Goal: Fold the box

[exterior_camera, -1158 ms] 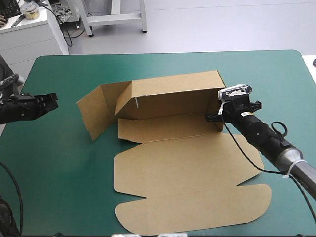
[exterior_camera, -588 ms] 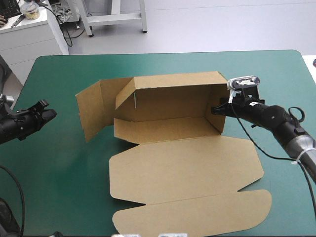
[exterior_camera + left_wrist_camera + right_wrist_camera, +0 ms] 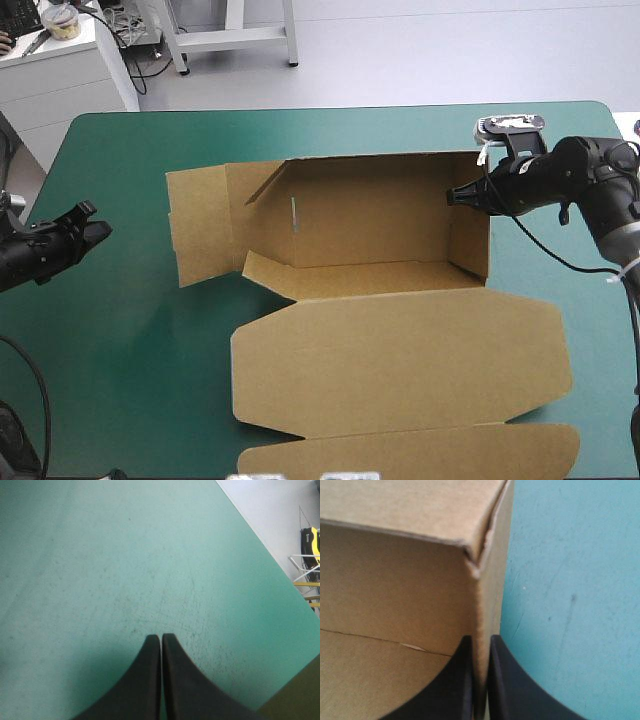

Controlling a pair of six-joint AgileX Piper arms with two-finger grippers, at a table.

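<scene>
Counted one brown box (image 3: pixel 400 350), one table (image 3: pixel 300 135) under a teal-green cover, and two grippers. Found the box spread over the middle of the table, long axis running from the left edge toward the right edge, parallel to the far edge. Saw it open upward: far wall and right end wall raised, left end flaps splayed out toward the left edge, lid lying flat and reaching to the near edge.

Found the right gripper (image 3: pixel 452 195) at the box's right end wall, close to the far right corner of the box, clenched on that wall. Saw one of its black fingers (image 3: pixel 455 680) inside the box and the other outside over the cover, with the board pinched between them.

Found the left gripper (image 3: pixel 95 232) near the table's left edge, well apart from the box's left flap and pointing toward it. Saw it pressed closed on nothing, with only bare cover ahead of it.
</scene>
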